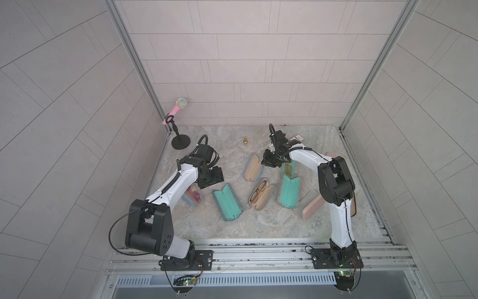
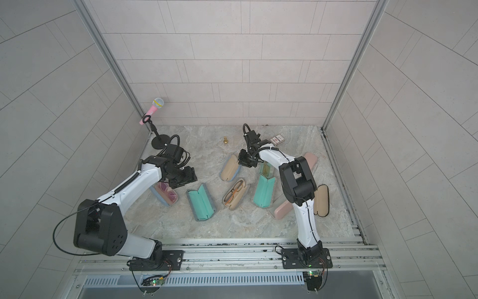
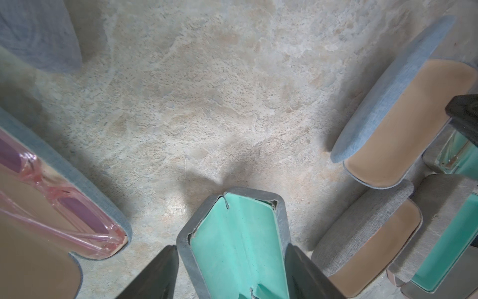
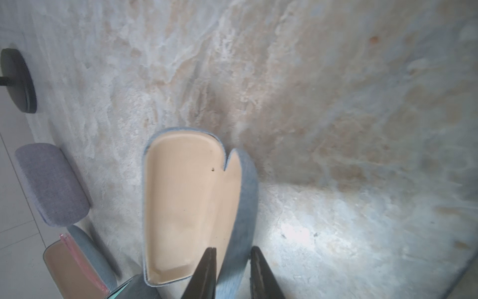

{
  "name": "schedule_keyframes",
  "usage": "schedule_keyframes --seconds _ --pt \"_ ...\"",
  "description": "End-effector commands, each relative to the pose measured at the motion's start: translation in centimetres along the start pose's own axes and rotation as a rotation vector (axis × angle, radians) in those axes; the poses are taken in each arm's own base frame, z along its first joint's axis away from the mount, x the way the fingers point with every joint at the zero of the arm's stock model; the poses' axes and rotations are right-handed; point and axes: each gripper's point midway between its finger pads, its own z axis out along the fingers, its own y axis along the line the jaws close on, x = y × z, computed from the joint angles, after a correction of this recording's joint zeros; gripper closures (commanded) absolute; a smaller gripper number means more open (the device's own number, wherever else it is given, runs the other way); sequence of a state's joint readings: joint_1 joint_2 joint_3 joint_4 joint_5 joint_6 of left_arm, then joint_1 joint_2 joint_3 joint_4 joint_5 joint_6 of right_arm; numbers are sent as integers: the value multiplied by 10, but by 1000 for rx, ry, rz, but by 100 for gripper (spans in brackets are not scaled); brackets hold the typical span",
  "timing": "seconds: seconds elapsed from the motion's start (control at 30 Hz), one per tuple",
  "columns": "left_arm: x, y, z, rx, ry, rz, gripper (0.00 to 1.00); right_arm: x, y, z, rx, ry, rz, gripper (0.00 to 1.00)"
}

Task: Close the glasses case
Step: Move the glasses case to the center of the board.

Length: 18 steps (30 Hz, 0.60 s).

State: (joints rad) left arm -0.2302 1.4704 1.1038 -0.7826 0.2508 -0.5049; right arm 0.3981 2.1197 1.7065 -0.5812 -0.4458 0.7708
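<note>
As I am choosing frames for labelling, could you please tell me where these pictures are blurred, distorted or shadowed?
Both top views: sharp, evenly lit, walls slightly bowed by the lens. Left wrist view: pink glasses soft, shadow ahead of the teal case. Right wrist view: table blurred, bright glare beside the tan case.

White-shelled left arm [image 1: 185, 176] and right arm [image 1: 340, 222], black joint housings [image 1: 155, 227], spiral-wrapped black cables [image 1: 170, 182], black base plates [image 1: 204, 259].

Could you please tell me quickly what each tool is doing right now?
Left tool: open, straddling the teal case at its end; contact cannot be told.
Right tool: closed on the blue case, gripping its lid.
</note>
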Motion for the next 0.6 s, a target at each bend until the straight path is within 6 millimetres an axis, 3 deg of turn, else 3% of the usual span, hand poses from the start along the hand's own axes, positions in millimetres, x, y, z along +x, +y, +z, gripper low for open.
schedule_keyframes --seconds 0.0,0.27,0.4,0.57 --pt "-9 -9 -4 -1 -27 10 28 10 -1 -3 18 83 -76 74" --pt "-11 -19 2 0 -15 23 28 10 7 2 -16 110 -100 69" --pt "-20 -31 4 17 -12 40 29 7 13 -18 -14 65 -125 66" --pt "-31 -51 12 48 6 64 41 12 13 -49 6 22 -166 67"
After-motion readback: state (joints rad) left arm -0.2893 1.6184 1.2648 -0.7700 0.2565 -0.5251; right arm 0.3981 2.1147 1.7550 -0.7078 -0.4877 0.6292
